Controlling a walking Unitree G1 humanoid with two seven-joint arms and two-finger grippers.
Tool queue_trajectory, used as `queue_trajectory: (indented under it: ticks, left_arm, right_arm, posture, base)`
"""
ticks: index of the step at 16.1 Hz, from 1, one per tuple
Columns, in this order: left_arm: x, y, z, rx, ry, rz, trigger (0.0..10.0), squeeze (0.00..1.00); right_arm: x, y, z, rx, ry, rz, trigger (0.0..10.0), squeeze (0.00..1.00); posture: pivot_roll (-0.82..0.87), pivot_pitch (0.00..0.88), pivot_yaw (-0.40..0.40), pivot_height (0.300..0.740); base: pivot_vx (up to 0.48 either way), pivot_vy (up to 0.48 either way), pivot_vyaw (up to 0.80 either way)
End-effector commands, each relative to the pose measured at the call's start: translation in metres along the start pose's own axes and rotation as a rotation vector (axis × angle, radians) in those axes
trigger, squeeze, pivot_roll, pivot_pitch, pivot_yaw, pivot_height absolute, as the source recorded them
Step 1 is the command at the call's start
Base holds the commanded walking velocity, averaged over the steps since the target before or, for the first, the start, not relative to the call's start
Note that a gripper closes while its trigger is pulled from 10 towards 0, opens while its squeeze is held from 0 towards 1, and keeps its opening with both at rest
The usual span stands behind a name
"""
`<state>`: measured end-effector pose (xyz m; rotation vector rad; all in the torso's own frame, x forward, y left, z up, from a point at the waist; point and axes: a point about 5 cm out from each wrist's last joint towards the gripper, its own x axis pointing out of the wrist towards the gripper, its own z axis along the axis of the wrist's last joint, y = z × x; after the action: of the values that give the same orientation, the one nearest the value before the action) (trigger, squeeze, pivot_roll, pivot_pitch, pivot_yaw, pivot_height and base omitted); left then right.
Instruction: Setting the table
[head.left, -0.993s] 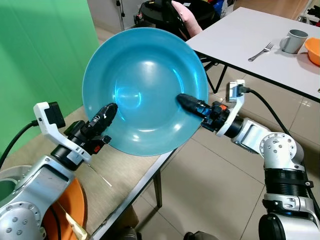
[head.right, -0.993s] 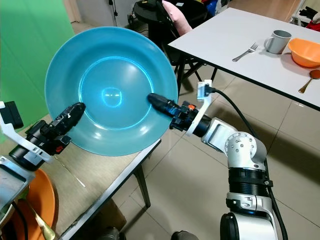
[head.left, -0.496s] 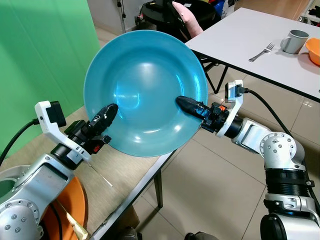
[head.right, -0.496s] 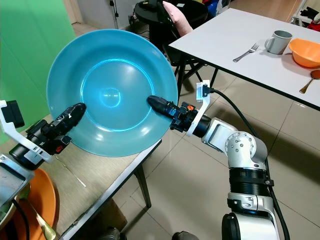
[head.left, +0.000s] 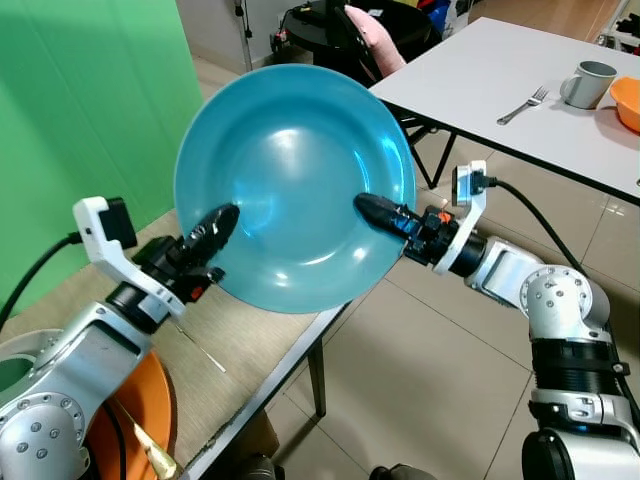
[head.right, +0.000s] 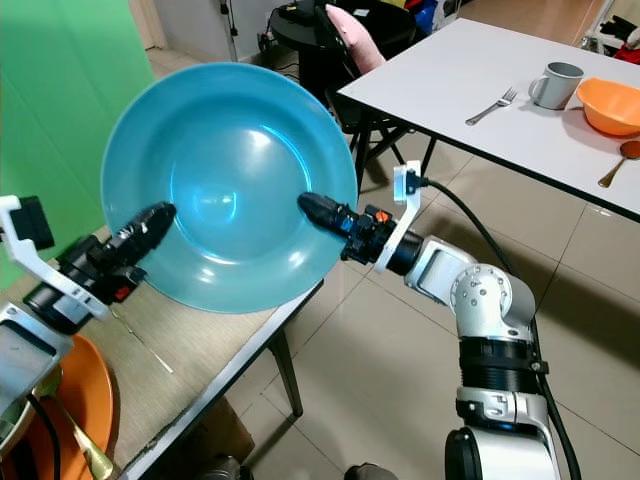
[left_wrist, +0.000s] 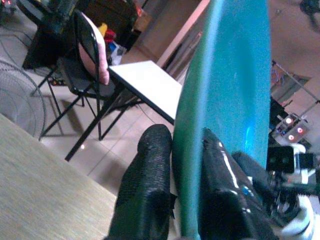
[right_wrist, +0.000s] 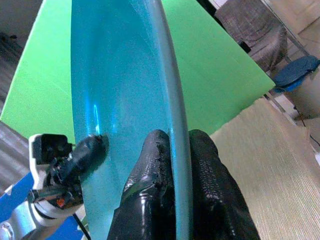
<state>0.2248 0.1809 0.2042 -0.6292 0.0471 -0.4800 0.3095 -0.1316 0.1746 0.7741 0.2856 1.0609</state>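
Note:
A large teal plate (head.left: 295, 180) is held up in the air, tilted with its hollow face toward my head camera. My left gripper (head.left: 215, 228) is shut on its lower left rim, and my right gripper (head.left: 378, 211) is shut on its right rim. In the left wrist view the plate's edge (left_wrist: 220, 100) runs between the two black fingers (left_wrist: 145, 195). The right wrist view shows the same for the plate rim (right_wrist: 172, 125) and that arm's fingers (right_wrist: 150, 200). Beyond the plate stands a white table (head.left: 480, 70) with a fork (head.left: 524, 102), a grey mug (head.left: 586, 82) and an orange bowl (head.left: 627, 100).
Below the plate lies a beige counter (head.left: 230, 345) whose edge runs along a tiled floor (head.left: 420, 380). An orange plate with gold cutlery (head.left: 140, 420) lies near my left arm. A green screen (head.left: 80, 110) stands at the left. A black chair with a pink cushion (head.left: 365, 30) is at the white table.
The plate has drifted slightly right and down in view, still held by both grippers. The grips look unchanged.

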Motion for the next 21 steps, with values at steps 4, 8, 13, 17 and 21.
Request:
queue_trajectory:
  ticks: [4,8,13,17,21]
  left_arm:
    - [-0.001,-0.001,0.005,0.032,-0.041,0.022,10.0,0.0]
    - [-0.004,-0.004,0.005,0.006,-0.067,0.001,10.0,0.0]
    - [-0.008,0.002,-0.005,0.159,-0.011,0.134,10.0,0.0]
    - [0.008,-0.006,-0.014,0.52,-0.024,0.275,10.0,0.0]
    - [0.019,-0.02,-0.017,0.665,-0.059,0.238,10.0,0.0]
  right_arm:
    - [-0.012,-0.007,0.016,-0.01,-0.113,-0.086,0.0,0.0]
    - [-0.033,-0.009,0.032,-0.001,-0.2,-0.129,0.0,0.0]
    - [-0.074,-0.006,0.044,-0.097,-0.274,-0.375,10.0,0.0]
    - [-0.072,0.013,0.031,-0.396,-0.24,-0.632,10.0,0.0]
    - [-0.065,0.026,0.029,-0.552,-0.295,-0.74,10.0,0.0]
  posture:
    - [0.0,0.024,0.058,0.74]
    - [0.0,0.027,0.055,0.74]
    - [-0.01,0.014,0.037,0.74]
    - [-0.05,0.01,0.025,0.74]
    - [-0.06,0.012,0.019,0.74]
  base:
    - [0.0,0.0,0.0]
    - [0.0,0.0,0.0]
    - [0.0,0.0,0.0]
    - [0.0,0.0,0.0]
    - [0.0,0.0,-0.78]
